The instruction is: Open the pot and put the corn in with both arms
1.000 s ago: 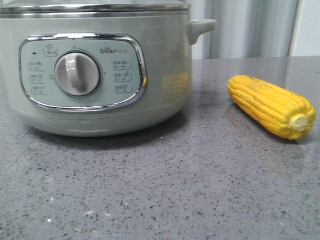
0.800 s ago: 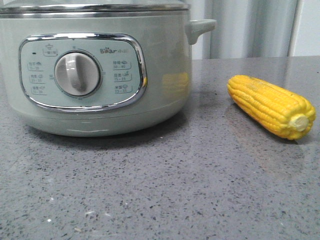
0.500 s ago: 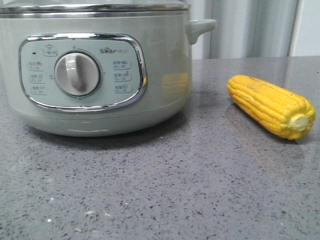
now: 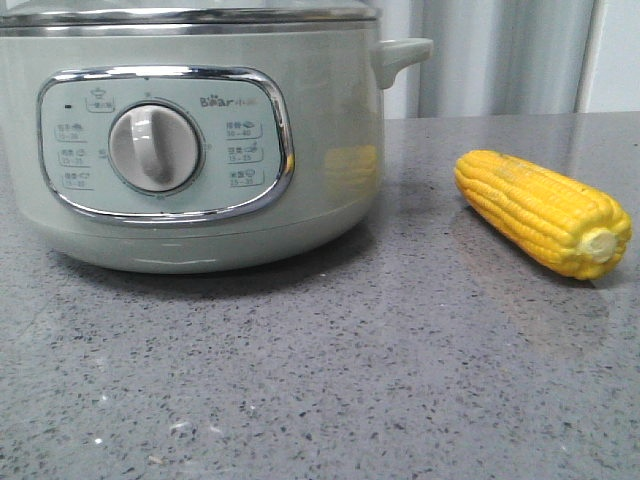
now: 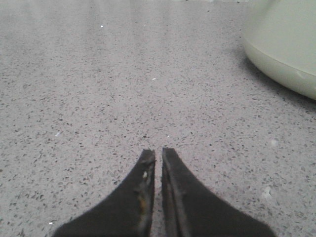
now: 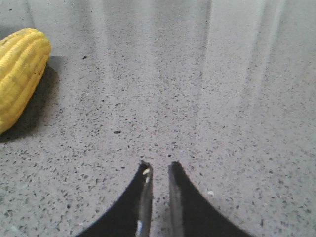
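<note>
Pot first: from the front I see the big round pale green electric pot (image 4: 190,140) standing on the grey speckled stone table (image 4: 330,380); its shiny metal rim runs along the top edge, a grey-beige dial (image 4: 155,148) sits in a chrome-framed panel, and a small side handle (image 4: 402,52) sticks out to the right; the bright yellow corn cob (image 4: 543,212) lies on its side on the table to the right of the pot, apart from it, with its pale stub end turned toward me; I see a faint yellow glow of the corn on the pot's wall; no arms show in this view.

From my left wrist camera, the black left gripper (image 5: 158,154) hangs over bare table; its two pointed fingers are almost together with only a thin slit between them, and they hold nothing; a curved bit of the green pot (image 5: 284,44) shows off to one side, well apart from the fingers.

From my right wrist camera, the black right gripper (image 6: 159,168) has its fingers close with a narrow gap, holding nothing; the corn (image 6: 19,74) lies well apart from the fingertips.
</note>
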Controlling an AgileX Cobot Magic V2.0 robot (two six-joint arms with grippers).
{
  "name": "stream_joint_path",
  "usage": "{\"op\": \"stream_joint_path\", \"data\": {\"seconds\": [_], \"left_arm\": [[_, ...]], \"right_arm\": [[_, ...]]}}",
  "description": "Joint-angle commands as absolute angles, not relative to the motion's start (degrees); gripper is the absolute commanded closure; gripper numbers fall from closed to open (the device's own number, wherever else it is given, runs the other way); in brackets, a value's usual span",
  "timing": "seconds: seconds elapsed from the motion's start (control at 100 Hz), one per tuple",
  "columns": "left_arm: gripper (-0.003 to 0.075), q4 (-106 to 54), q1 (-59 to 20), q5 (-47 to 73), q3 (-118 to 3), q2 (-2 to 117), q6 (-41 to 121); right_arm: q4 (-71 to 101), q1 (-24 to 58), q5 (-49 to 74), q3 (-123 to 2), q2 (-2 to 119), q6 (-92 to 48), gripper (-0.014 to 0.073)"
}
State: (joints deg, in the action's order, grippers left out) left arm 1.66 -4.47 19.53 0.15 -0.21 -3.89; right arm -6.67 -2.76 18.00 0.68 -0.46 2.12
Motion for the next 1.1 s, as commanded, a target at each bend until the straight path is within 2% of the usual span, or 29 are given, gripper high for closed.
{"op": "stream_joint_path", "data": {"seconds": [0.0,0.41,0.61,0.91,1.01,1.09], "left_arm": [[0.0741,2.1,-4.3,16.3,0.5,-2.1,-3.8],[0.0741,1.6,-4.3,6.0,0.5,-2.1,-4.2],[0.0741,1.6,-4.3,4.4,0.5,-2.1,-4.2],[0.0741,1.6,-4.3,1.4,0.5,-2.1,-4.2],[0.0741,1.6,-4.3,0.8,0.2,-2.1,-4.2],[0.0741,1.6,-4.3,0.8,-0.3,-2.1,-4.2]], "right_arm": [[-8.3,-3.0,16.6,1.8,-1.9,1.9,0.0589],[-12.3,-3.0,2.7,1.8,-1.9,1.9,0.0589],[-11.8,-3.0,-10.2,1.8,-1.9,1.9,0.0589],[-8.3,-3.0,-9.4,1.8,-1.9,3.9,0.0591],[-7.4,-3.0,-7.3,1.1,-1.9,4.2,0.0662],[-7.4,-3.0,-3.2,-0.4,-1.6,4.2,0.0656]]}}
